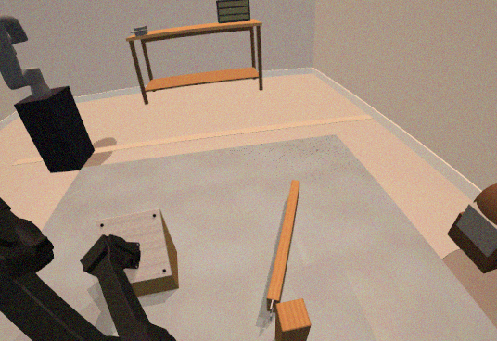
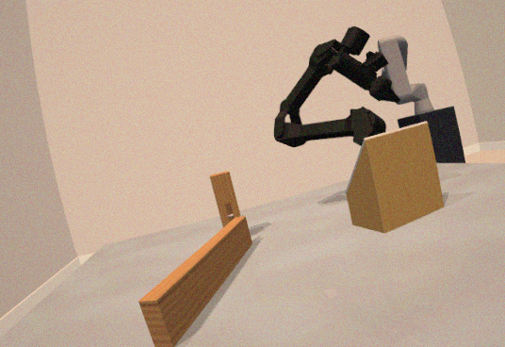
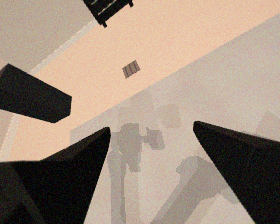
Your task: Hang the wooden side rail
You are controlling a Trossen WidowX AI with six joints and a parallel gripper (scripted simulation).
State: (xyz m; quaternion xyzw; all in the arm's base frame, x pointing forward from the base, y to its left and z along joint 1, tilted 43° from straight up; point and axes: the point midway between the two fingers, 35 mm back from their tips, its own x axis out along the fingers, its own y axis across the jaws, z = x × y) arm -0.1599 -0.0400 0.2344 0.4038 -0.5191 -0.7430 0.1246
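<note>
The wooden side rail (image 1: 284, 242) lies on its long edge on the grey table, and it also shows in the exterior view (image 2: 198, 274). Its near end carries small steel hooks (image 1: 270, 307) right beside the short upright headboard post (image 1: 292, 321). The post's slot (image 2: 229, 209) faces the rail's end; I cannot tell whether the hooks are inside it. My gripper (image 3: 151, 128) is open and empty, held well above the table and far from the rail. The black arm (image 2: 325, 95) is folded up at the table's near left side.
A wooden block with a pale top (image 1: 139, 251) stands on the table near the arm. A black pedestal with a grey robot (image 1: 53, 128) stands on the floor beyond. A wooden shelf table (image 1: 199, 54) is by the back wall.
</note>
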